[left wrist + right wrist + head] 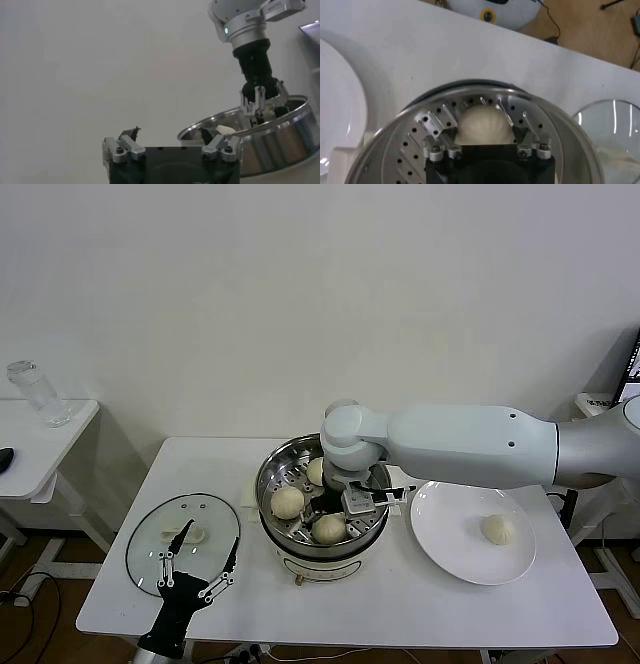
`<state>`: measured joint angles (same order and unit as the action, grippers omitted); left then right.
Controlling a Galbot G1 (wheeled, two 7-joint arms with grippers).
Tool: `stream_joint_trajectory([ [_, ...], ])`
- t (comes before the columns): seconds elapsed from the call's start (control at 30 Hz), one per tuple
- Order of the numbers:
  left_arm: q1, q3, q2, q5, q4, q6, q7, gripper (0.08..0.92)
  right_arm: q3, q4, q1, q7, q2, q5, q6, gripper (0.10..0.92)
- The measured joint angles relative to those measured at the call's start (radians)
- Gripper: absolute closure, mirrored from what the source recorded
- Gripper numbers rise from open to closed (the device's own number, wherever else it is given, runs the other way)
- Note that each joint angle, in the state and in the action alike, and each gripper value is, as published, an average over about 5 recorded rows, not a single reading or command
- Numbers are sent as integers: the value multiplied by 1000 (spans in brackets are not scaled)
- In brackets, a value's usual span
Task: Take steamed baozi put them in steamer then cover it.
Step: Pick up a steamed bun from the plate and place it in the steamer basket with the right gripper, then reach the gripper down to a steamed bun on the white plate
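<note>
The steamer (268,476) stands mid-table on its white base and holds three baozi: one at the left (287,502), one at the front (328,528), one at the back (315,471). My right gripper (372,500) hangs inside the pot, open. In the right wrist view its fingers (480,120) stand on either side of a baozi (484,122) that rests on the perforated tray (410,145). A fourth baozi (497,529) lies on the white plate (450,554). The glass cover (150,549) lies flat at the table's left. My left gripper (200,569) is open and empty high above the table.
The plate sits right of the steamer, near the table's right edge. A low side table (60,434) with a clear glass (35,392) stands at the far left. The left wrist view shows the steamer (280,142) and the right gripper (257,107) in it.
</note>
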<state>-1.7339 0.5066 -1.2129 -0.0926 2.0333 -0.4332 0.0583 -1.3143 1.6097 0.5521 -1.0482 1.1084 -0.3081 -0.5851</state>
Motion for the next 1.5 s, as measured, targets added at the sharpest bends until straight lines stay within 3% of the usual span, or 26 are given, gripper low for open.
stream_joint_trajectory([
  [0.37,4,-1,4,-1,-3,2,0,177,146,-33,39,-68,-142,129,128,203],
  [0.8,11,-7,12,-4,4,8,-1,177,189,-357,-18,-115,-410,393,414,203],
  [1.1,14,-10,11,-7,5,17,-2,177,266,-480,-199,-107,-537,410,475,203],
  [1.5,-2,2,7,-12,12,14,-2,177,359,-575,-412,-67,-550,387,508,203],
])
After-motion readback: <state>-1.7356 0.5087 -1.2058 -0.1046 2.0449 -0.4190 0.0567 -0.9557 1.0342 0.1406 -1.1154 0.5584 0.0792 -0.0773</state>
